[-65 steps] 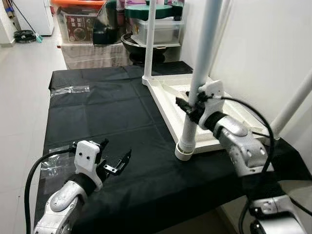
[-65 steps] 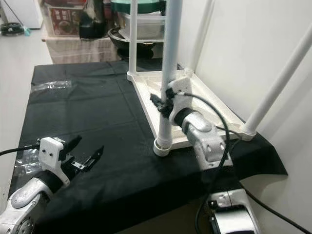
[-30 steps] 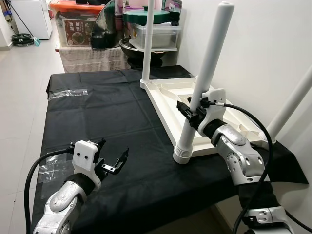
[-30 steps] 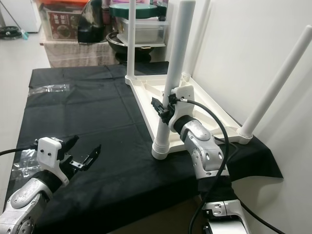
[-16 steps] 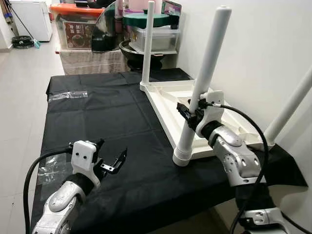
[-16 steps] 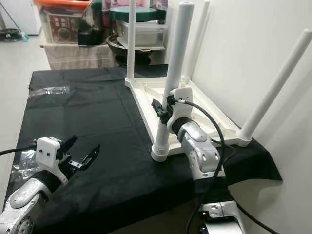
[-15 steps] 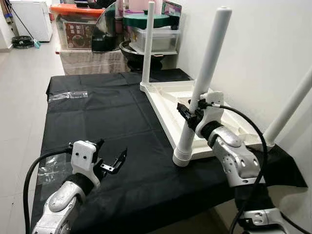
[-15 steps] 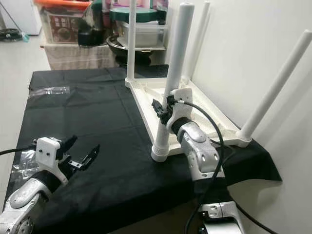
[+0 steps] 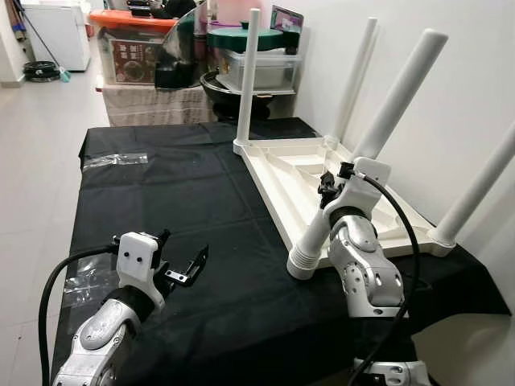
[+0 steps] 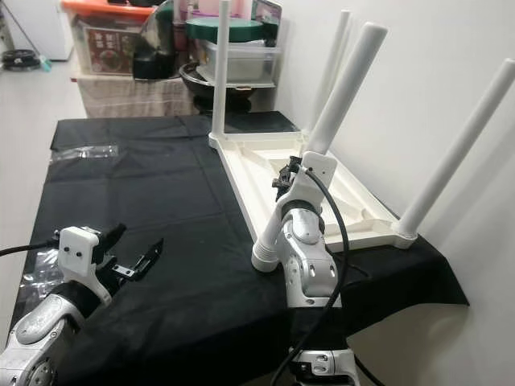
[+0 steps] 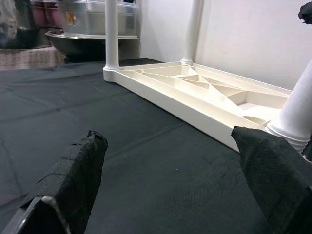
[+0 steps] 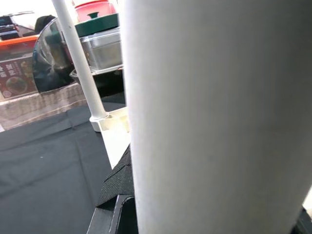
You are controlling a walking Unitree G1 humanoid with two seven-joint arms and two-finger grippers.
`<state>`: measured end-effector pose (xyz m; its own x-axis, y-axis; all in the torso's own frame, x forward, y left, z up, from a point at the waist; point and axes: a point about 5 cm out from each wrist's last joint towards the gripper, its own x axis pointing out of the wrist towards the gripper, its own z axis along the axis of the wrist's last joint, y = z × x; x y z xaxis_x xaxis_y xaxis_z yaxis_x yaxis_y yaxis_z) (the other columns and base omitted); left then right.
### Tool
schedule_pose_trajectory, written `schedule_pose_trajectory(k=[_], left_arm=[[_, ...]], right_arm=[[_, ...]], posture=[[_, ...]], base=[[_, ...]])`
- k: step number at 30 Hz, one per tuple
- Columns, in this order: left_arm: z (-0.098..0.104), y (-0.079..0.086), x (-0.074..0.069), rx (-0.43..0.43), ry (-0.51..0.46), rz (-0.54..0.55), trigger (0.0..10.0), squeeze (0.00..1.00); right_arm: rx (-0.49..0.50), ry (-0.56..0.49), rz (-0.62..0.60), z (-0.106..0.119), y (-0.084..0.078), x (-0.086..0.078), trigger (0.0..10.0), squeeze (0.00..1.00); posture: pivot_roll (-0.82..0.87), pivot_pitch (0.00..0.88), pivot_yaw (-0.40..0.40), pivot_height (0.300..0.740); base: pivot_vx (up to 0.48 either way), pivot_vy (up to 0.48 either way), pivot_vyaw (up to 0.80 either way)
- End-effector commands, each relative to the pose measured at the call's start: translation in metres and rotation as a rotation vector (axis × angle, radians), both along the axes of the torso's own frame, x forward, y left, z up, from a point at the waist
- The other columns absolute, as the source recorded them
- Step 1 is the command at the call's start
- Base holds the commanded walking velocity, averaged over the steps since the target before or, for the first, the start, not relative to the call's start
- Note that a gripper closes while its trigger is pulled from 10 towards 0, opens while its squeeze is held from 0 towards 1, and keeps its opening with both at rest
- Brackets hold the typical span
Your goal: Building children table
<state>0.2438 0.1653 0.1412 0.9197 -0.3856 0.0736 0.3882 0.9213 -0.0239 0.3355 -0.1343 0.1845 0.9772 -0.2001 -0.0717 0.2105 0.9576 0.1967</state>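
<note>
Four legs now stand in the upturned tabletop [image 9: 342, 189] on the black cloth [image 9: 185, 193], but the near leg [image 9: 366, 145], upright half a second ago, now leans steeply toward the wall, so its base [image 9: 302, 261] is judged not yet seated in the corner socket. The right gripper [image 9: 330, 183] has swung round the leg with this tilt and remains clenched on its middle. The left gripper [image 9: 179, 265] has not moved; it hovers over the cloth well apart from the tabletop, fingers spread and holding nothing.

Upturned white table [image 9: 299, 178], near leg [image 9: 366, 149] tilted
</note>
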Motion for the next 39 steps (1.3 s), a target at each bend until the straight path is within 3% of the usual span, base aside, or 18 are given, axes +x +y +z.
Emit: schedule_pose_trajectory(k=[1, 3, 6, 12, 17, 19, 22, 24, 26, 30, 32, 33, 35, 39], left_arm=[[-0.002, 0.000, 0.000, 0.002, 0.007, 0.007, 10.0, 0.00], [-0.002, 0.000, 0.000, 0.002, 0.007, 0.007, 10.0, 0.00], [-0.002, 0.000, 0.000, 0.001, 0.007, 0.017, 10.0, 0.00], [-0.003, -0.001, 0.000, 0.000, 0.010, 0.020, 10.0, 0.00], [-0.004, -0.001, 0.000, -0.001, 0.012, 0.019, 10.0, 0.00], [-0.005, -0.001, -0.001, -0.003, 0.017, 0.018, 10.0, 0.00], [-0.005, -0.001, -0.001, -0.004, 0.019, 0.017, 10.0, 0.00], [-0.006, -0.001, -0.001, -0.004, 0.021, 0.017, 10.0, 0.00], [-0.006, -0.001, -0.002, -0.004, 0.024, 0.018, 10.0, 0.00], [-0.006, -0.001, -0.002, -0.004, 0.024, 0.018, 10.0, 0.00], [-0.006, -0.002, -0.001, -0.003, 0.022, 0.020, 10.0, 0.00], [-0.006, -0.002, -0.001, -0.003, 0.022, 0.020, 10.0, 0.00], [-0.005, -0.001, -0.001, 0.000, 0.019, 0.019, 10.0, 0.00], [-0.004, -0.001, 0.000, 0.003, 0.015, 0.020, 10.0, 0.00]], right_arm=[[-0.039, 0.272, -0.022, -0.054, -0.003, -0.009, 0.0, 0.00], [-0.039, 0.272, -0.022, -0.054, -0.003, -0.009, 0.0, 0.00], [-0.099, 0.264, 0.078, -0.049, 0.016, -0.005, 0.0, 0.00], [-0.102, 0.252, 0.197, -0.047, 0.031, -0.003, 0.0, 0.00], [-0.081, 0.244, 0.267, -0.046, 0.035, -0.003, 0.0, 0.00], [-0.045, 0.231, 0.380, -0.044, 0.036, 0.000, 0.0, 0.00], [-0.026, 0.224, 0.394, -0.043, 0.033, 0.002, 0.0, 0.00], [-0.018, 0.221, 0.385, -0.043, 0.030, 0.003, 0.0, 0.00], [-0.049, 0.254, 0.288, -0.050, 0.020, 0.003, 0.0, 0.00], [-0.049, 0.254, 0.288, -0.050, 0.020, 0.003, 0.0, 0.00], [-0.075, 0.299, 0.110, -0.059, 0.010, -0.001, 0.0, 0.00], [-0.075, 0.299, 0.110, -0.059, 0.010, -0.001, 0.0, 0.00], [-0.104, 0.298, -0.022, -0.060, 0.006, -0.006, 0.0, 0.00], [-0.142, 0.266, -0.050, -0.055, 0.009, -0.006, 0.0, 0.00]], posture=[[0.08, 0.000, -0.098, 0.740], [0.08, 0.000, -0.098, 0.740], [0.08, 0.000, -0.102, 0.740], [0.08, 0.000, -0.102, 0.740], [0.07, 0.000, -0.101, 0.740], [0.07, 0.000, -0.105, 0.740], [0.07, 0.000, -0.105, 0.740], [0.07, 0.000, -0.105, 0.740], [0.08, 0.000, -0.105, 0.740], [0.08, 0.000, -0.105, 0.740], [0.08, 0.000, -0.103, 0.740], [0.08, 0.000, -0.103, 0.740], [0.08, 0.000, -0.103, 0.740], [0.08, 0.000, -0.107, 0.740]], base=[[0.000, 0.000, 0.00], [0.000, 0.000, 0.00], [0.000, 0.000, 0.00], [0.000, 0.000, 0.00], [0.000, 0.000, 0.00], [0.000, 0.000, 0.00], [0.000, 0.000, 0.00], [0.000, 0.000, 0.00], [0.000, 0.000, 0.00], [0.000, 0.000, 0.00], [0.000, 0.000, 0.00], [0.000, 0.000, 0.00], [0.000, 0.000, 0.00], [0.000, 0.000, 0.00]])
